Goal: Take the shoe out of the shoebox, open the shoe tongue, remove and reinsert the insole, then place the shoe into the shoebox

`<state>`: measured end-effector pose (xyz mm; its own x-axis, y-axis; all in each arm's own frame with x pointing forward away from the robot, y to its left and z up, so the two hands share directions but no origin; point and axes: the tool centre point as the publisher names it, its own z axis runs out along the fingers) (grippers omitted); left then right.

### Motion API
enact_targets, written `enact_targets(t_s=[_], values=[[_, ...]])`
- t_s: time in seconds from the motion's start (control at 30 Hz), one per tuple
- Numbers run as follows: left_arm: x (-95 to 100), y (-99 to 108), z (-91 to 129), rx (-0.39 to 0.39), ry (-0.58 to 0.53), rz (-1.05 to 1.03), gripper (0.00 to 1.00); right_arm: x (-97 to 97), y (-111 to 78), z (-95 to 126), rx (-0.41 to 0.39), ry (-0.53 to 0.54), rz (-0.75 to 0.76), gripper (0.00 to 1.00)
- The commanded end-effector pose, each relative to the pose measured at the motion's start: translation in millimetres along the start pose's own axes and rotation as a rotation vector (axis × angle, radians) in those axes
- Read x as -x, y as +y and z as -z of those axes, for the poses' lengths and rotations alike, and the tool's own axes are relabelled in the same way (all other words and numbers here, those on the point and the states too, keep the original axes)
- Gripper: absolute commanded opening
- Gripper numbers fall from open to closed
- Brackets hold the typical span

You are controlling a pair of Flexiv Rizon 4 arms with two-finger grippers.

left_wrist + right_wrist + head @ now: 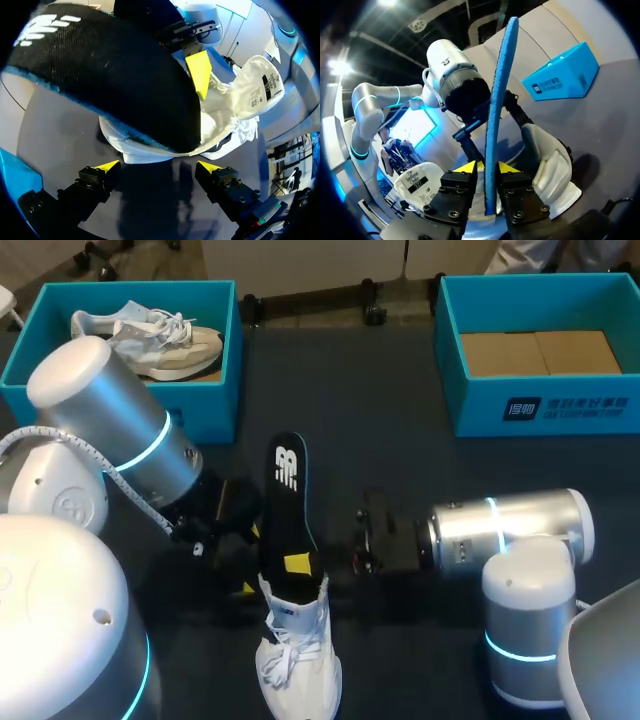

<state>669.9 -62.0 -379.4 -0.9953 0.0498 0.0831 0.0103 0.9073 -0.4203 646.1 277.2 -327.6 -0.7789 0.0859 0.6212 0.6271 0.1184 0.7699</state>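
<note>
Progress looks to be about halfway. The white sneaker is out of any box and lies at the middle of the tabletop's near edge, and its tongue is folded back, so I judge the first two steps done. The black insole stands almost upright out of the sneaker's mouth with its blue underside edge-on to the right wrist. The right gripper is part open around the insole's lower part, one yellow tip on each side. The left gripper is spread wide just beside the sneaker's heel and grips nothing, with the insole arching over it. The insole step is therefore under way. Seating the insole flat and carrying the sneaker to a box are what is left. Farther off, at the far left corner, a teal shoebox holds a second, beige-and-white sneaker. At the far right corner another teal shoebox shows only brown cardboard inside, so it is probably where the sneaker goes. The insole's lower end is hidden inside the sneaker, so I cannot tell whether it is coming out or going back in. The head view cuts off the sneaker's toe, and the left arm covers most of its own gripper there.
</note>
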Motion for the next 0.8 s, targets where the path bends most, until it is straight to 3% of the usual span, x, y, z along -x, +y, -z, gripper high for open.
enact_targets(t_s=[0.03, 0.63, 0.73, 0.8], values=[[-1.0, 1, -1, -0.002, -0.003, -0.001, 1.00, -1.6, 7.1, -3, -0.006, -0.005, 0.005, 0.28], [-1.0, 1, -1, -0.002, -0.003, -0.001, 1.00, 6.9, 27.3, -9, 0.095, 0.034, 0.027, 0.31], [-1.0, 1, -1, -0.002, -0.003, -0.001, 1.00, 6.5, 30.9, -10, 0.103, 0.031, 0.029, 0.29], [-1.0, 1, -1, -0.002, -0.003, -0.001, 1.00, 6.2, 32.1, -11, 0.113, 0.020, 0.032, 0.22]])
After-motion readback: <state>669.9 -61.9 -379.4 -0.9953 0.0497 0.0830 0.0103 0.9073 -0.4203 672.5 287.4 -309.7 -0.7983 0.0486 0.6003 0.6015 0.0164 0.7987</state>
